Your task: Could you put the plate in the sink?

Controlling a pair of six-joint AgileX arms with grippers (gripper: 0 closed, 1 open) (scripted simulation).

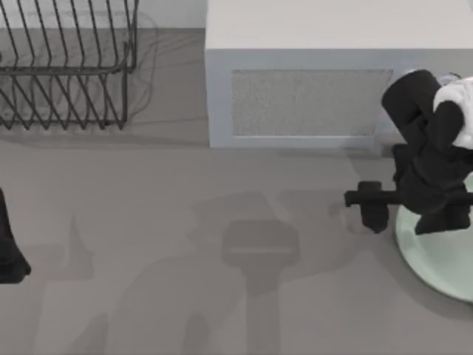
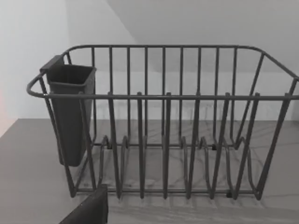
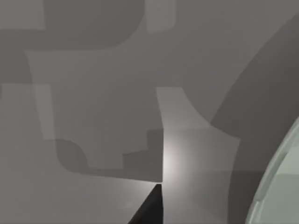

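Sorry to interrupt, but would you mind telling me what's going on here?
The right arm's end effector hangs over the left edge of the pale green plate, which lies flat on the grey counter at the table's right, in front of the microwave. The left arm is parked at the left edge, facing the wire rack.

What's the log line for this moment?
right gripper: over plate edge | plate: on counter, right side | left arm: parked left

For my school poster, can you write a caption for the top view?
Right gripper over the mint plate's edge, microwave and rack behind, left arm parked.
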